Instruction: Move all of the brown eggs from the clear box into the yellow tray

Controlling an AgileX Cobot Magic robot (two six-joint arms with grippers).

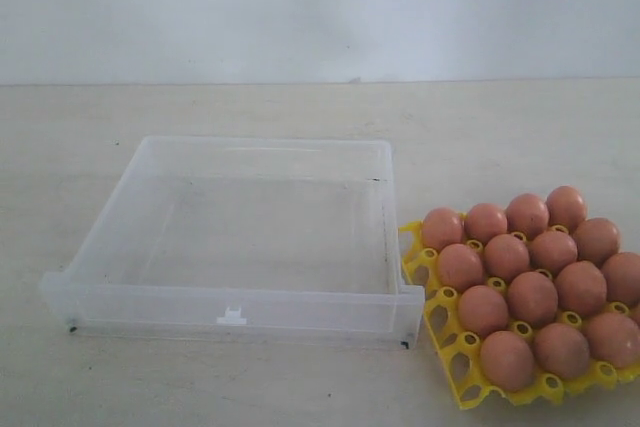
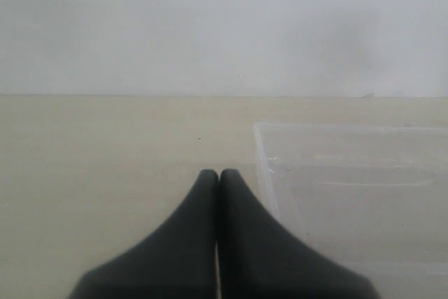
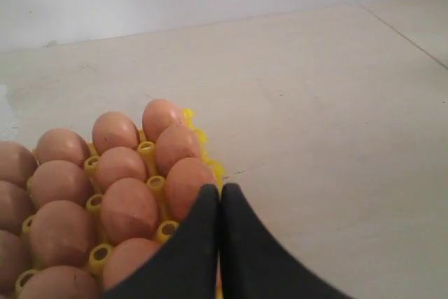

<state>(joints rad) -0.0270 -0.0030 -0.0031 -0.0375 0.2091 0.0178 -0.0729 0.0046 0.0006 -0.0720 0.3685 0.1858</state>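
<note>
The orange-brown oval eggs [image 1: 532,297] sit in the bright yellow openwork plastic tray [image 1: 462,387], beside the shallow transparent plastic box [image 1: 300,309]. The right black claw [image 3: 220,188], jaws pressed together, hangs over the tray's outer eggs; the left black claw [image 2: 218,173], likewise closed, is beside the box.

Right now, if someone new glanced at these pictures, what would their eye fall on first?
The cluster of brown eggs packed into the yellow tray at the lower right of the exterior view stands out first. Just left of it sits the clear box, with no eggs in it. The left claw is shut beside the box, and the right claw is shut near the tray's edge.
</note>
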